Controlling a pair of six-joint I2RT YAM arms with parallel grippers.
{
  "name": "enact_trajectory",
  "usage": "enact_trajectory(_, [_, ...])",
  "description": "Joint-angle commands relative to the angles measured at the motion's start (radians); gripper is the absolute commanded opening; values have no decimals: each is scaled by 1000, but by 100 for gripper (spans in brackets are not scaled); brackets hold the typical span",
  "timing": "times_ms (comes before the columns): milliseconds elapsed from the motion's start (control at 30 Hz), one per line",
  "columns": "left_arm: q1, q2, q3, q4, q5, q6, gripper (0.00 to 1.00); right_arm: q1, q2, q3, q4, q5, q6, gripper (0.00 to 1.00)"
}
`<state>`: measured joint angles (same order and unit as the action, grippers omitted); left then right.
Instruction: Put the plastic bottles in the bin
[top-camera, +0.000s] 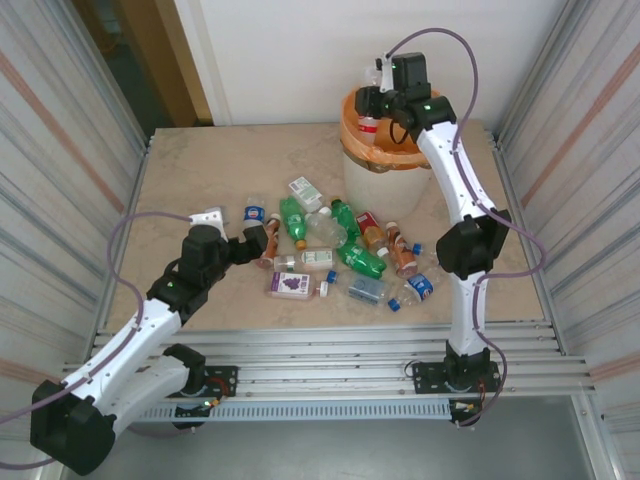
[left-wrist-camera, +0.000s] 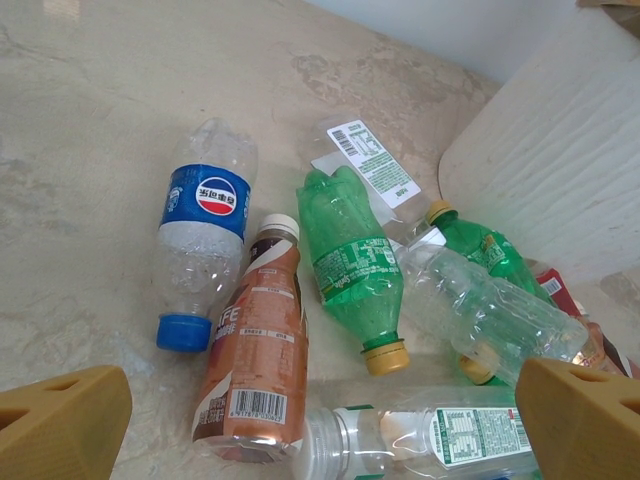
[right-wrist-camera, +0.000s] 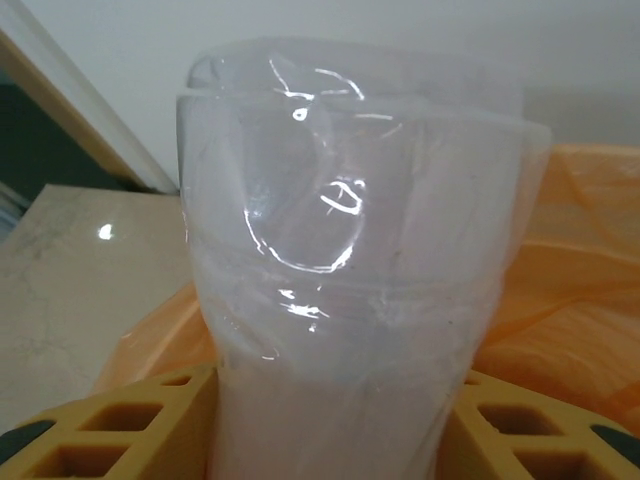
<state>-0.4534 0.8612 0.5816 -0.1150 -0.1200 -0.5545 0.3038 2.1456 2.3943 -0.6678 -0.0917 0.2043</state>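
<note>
**Entry: bottle clearance, table and bin**

1. Bin (top-camera: 366, 182): cream wall, orange bag over the rim, at the far right of the marble table (top-camera: 210, 170). From the left wrist I see a curve of its wall rising just behind the pile.
2. Right gripper (top-camera: 371, 102): over the bin's mouth. A clear bottle (right-wrist-camera: 350, 250) stands upright between its yellow fingers (right-wrist-camera: 520, 425) and appears to touch both, so I read it as gripped.
3. Left gripper (top-camera: 252, 243): jaws spread wide with nothing between them, well above the table at the left edge of the pile.
4. Plastic bottles (top-camera: 335, 250): lying loose mid-table in front of the bin, many touching or overlapping.
   - Pepsi bottle (left-wrist-camera: 205, 230), blue cap, lying apart to the left.
   - Brown bottle (left-wrist-camera: 255, 340), white cap, just beside the Pepsi bottle.
   - Green bottle (left-wrist-camera: 350, 260), yellow cap.
   - Crushed clear bottle (left-wrist-camera: 490, 310), lying across a second green one (left-wrist-camera: 490, 252).
   - Labelled clear bottle (left-wrist-camera: 430, 435), lying nearest the left wrist camera.
5. Surroundings: corrugated wall panels (top-camera: 60, 150) close in both sides.

**Hard to make out**
- The right gripper and its bottle cover part of the bin's interior from above.
- The held bottle's lower end is cut off in the right wrist view.
- At the right edge of the left wrist view, reddish bottles are cut off behind a fingertip (left-wrist-camera: 585, 420).
</note>
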Motion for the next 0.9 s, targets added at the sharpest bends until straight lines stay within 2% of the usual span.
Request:
enact_trajectory(0, [6, -2, 34, -29, 3, 8, 99, -2, -9, -32, -10, -22, 0, 56])
enact_trajectory(167, [6, -4, 35, -35, 3, 10, 99, -2, -37, -92, 8, -25, 19, 68])
enact_trajectory(400, [6, -8, 37, -40, 8, 6, 99, -5, -64, -91, 12, -33, 24, 77])
enact_trajectory(867, [17, 33, 81, -114, -15, 24, 99, -23, -164, -38, -25, -18, 21, 85])
